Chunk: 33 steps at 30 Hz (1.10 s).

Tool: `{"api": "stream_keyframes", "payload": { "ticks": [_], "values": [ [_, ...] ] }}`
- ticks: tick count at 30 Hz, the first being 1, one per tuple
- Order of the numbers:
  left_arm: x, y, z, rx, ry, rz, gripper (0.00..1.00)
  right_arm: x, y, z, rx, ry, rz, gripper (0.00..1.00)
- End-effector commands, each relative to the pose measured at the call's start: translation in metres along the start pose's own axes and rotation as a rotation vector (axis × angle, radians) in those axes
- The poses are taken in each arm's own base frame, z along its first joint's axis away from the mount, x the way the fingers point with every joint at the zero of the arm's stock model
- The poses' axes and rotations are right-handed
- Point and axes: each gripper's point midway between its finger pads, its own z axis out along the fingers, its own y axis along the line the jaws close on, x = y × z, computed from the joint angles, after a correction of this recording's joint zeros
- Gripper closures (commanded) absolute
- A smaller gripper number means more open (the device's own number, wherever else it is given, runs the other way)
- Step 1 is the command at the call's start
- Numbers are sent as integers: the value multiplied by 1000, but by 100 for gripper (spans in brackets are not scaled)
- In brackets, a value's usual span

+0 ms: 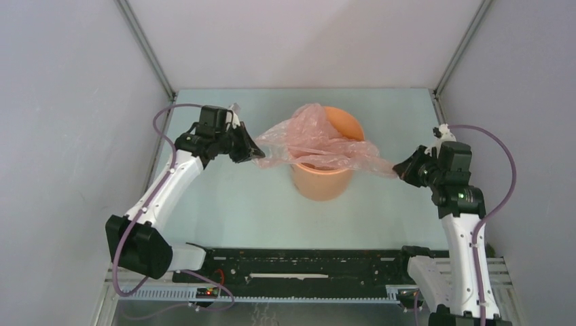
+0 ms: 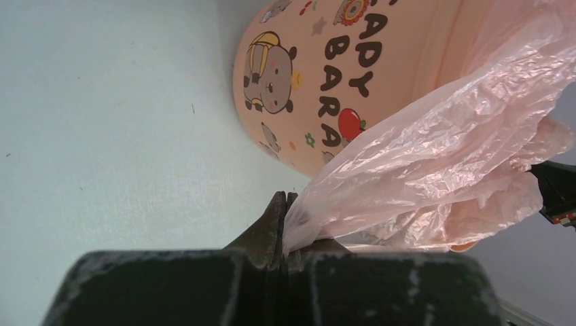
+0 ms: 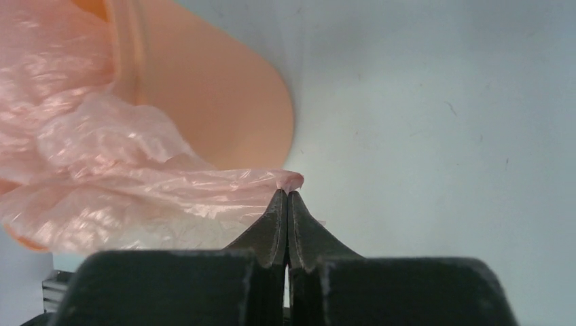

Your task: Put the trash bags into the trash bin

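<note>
The trash bag (image 1: 319,139) is being held stretched over the mouth of the trash bin (image 1: 322,182), which is standing mid-table (image 1: 224,217), nearer the far edge. Opposite edges are being pinched by the left gripper (image 1: 255,155) and the right gripper (image 1: 401,170), both clamped on film. The film is judged light, limp, slippery and easily torn, so bunched edges are being favoured as holds.
</note>
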Motion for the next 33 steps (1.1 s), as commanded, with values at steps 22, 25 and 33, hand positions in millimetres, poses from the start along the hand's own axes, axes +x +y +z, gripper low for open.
{"api": "stream_keyframes", "payload": {
  "ticks": [22,25,33],
  "values": [
    [35,-63,-47,263,16,-27,38,16,50,-45,-169,160,218,26],
    [45,-69,-42,275,40,-18,30,7,49,-33,-167,122,260,26],
    [55,-60,-30,219,60,-22,35,11,67,-19,-232,119,391,53]
  ]
}}
